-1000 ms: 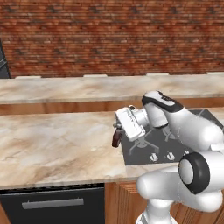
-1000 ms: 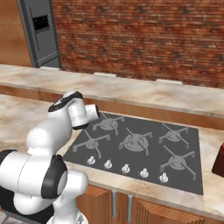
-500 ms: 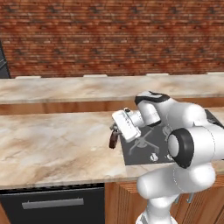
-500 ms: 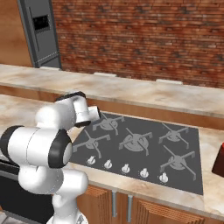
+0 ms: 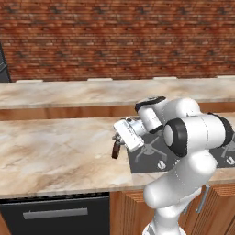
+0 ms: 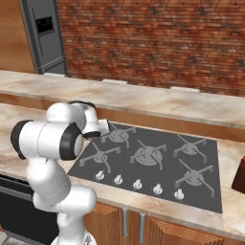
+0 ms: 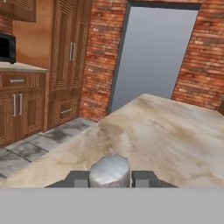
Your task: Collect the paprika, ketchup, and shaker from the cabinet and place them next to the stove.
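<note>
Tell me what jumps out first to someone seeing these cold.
The big white arm dominates both base views, its claw shut on the ketchup, a dark red bottle hanging over the marble counter just left of the stove. In the hand view the bottle's grey cap sits between the claw's tips. Behind runs a red brick wall.
</note>
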